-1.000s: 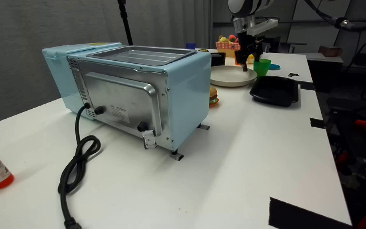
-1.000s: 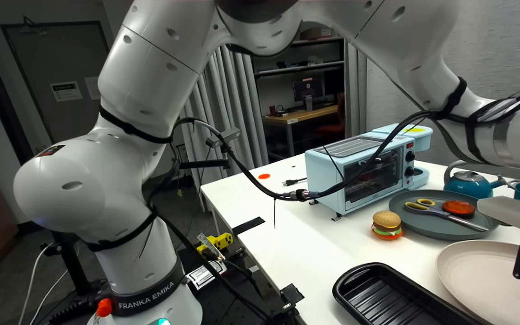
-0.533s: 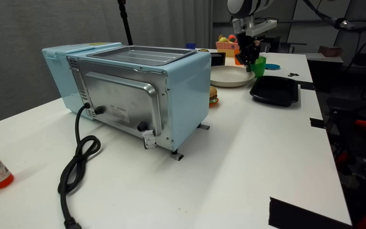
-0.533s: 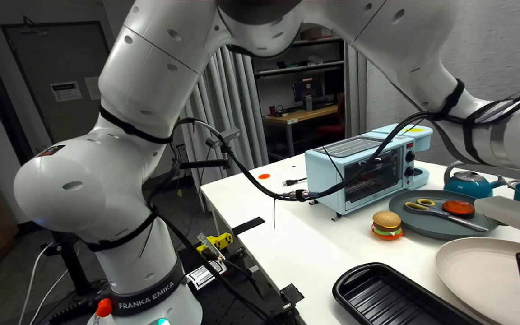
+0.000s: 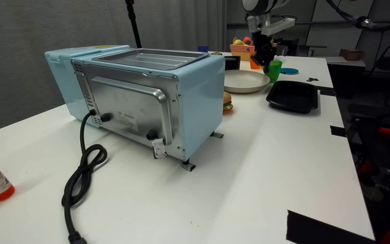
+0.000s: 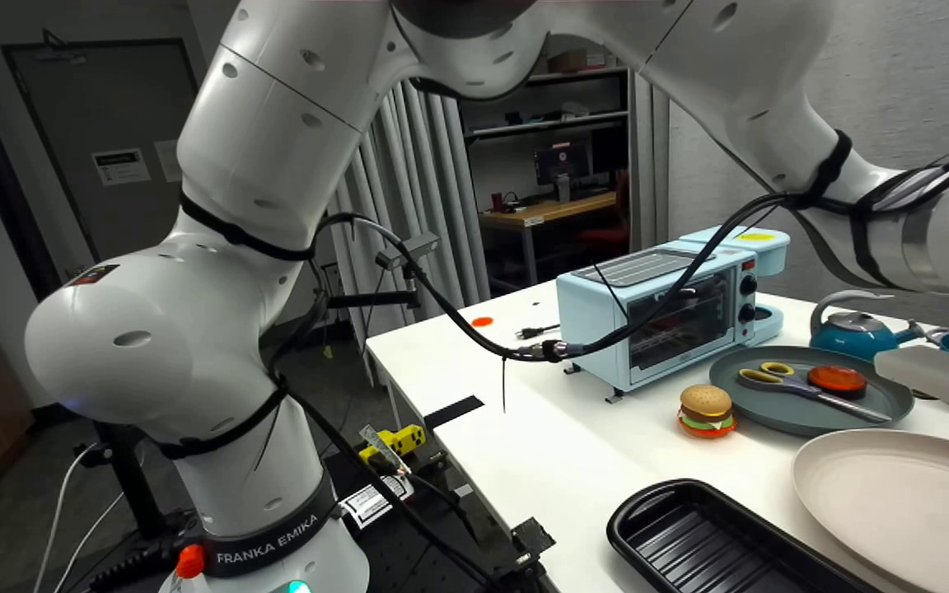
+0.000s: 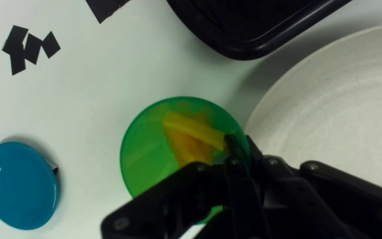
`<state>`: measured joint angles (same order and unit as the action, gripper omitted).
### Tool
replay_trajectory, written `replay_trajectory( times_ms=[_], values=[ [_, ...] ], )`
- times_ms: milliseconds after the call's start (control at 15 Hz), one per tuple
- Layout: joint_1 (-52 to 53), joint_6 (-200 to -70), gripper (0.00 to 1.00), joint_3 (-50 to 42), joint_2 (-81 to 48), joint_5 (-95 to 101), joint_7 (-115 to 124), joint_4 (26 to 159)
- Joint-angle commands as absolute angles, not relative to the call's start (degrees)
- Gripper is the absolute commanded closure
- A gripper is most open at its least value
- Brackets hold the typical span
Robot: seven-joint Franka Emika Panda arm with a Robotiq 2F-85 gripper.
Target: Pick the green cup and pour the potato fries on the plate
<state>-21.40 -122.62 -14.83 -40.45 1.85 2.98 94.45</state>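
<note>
White tabletop. Black tape strips are stuck along one long edge; black tray is set just inside it. Cream plate is laid next to tray, farther in, green cup stood just beside plate. Blue disc is seen near cup. Pale-blue oven and teal kettle are placed toward opposite long edge; toy burger between oven and plate.
</note>
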Motion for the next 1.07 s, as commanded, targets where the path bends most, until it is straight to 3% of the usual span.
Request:
replay_trajectory(
  times_ms=[0, 400, 1000],
  values=[
    [-20.97, -120.42, 0.98, -15.72, -36.80, 1.68, 3.90, 96.16],
    [-20.38, -118.90, 0.98, -16.93, -31.53, 3.57, 4.41, 98.31],
    [-16.87, -127.14, 0.98, -13.66, -27.06, 2.57, 4.19, 100.07]
  ],
)
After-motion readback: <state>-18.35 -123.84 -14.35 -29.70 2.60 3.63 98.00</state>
